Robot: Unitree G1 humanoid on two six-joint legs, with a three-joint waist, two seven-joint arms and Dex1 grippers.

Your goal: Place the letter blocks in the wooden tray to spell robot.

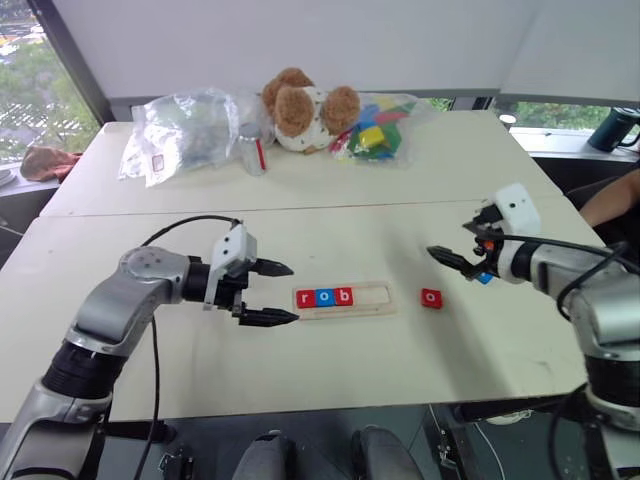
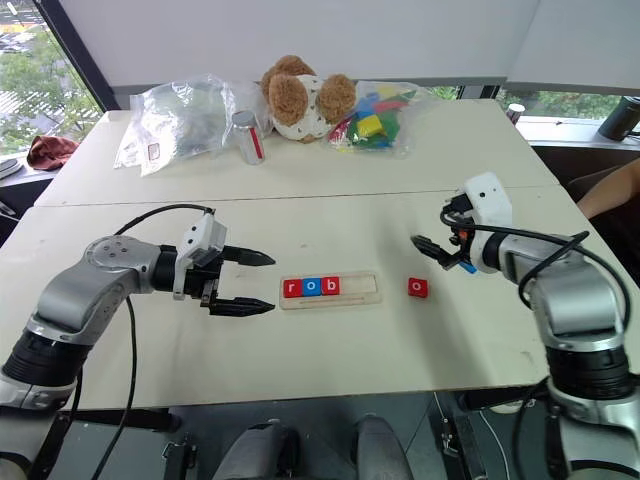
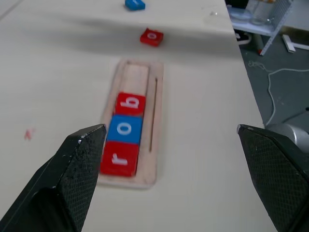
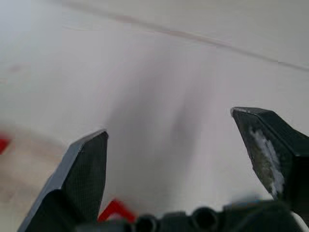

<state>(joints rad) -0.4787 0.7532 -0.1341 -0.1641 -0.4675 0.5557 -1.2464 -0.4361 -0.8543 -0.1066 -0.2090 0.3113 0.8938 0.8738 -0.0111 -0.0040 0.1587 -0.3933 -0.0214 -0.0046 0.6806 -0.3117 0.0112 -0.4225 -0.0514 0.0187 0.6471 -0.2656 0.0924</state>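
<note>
- While the wooden tray (image 1: 366, 300) lies lengthwise across the middle of the near table (image 1: 300, 370), three letter blocks sit snug in its left end: a red r (image 1: 306, 297), a blue o (image 1: 324, 297) and a red b (image 1: 343, 296), touching edge to edge, and the tray's right half is bare
- Over at 3 o'clock from the tray, just beside its right end, there's a red o block (image 1: 431, 297) flat on the tabletop, letter up
- The blue block (image 3: 134, 4) is on the table too, further out past that red o; from the head camera it peeks out at 3 o'clock of the red one, right under the right gripper
- Left gripper (image 1: 276, 292) hovers at 9 o'clock of the tray, just off its left end, pointing along it; fingers (image 3: 77, 164) spread wide, nothing between them
- Right gripper (image 1: 450, 262) is up above the table at about 2 o'clock from the red o block, aimed left and downward; jaws parted and empty, both black fingers (image 4: 82, 169) well apart over bare tabletop
- Back at 12 o'clock on the far table: a teddy bear (image 1: 305, 110), a bag of coloured toy blocks (image 1: 375, 128) to its right, a clear plastic bag (image 1: 180, 130) and a small can (image 1: 252, 148) to its left
</note>
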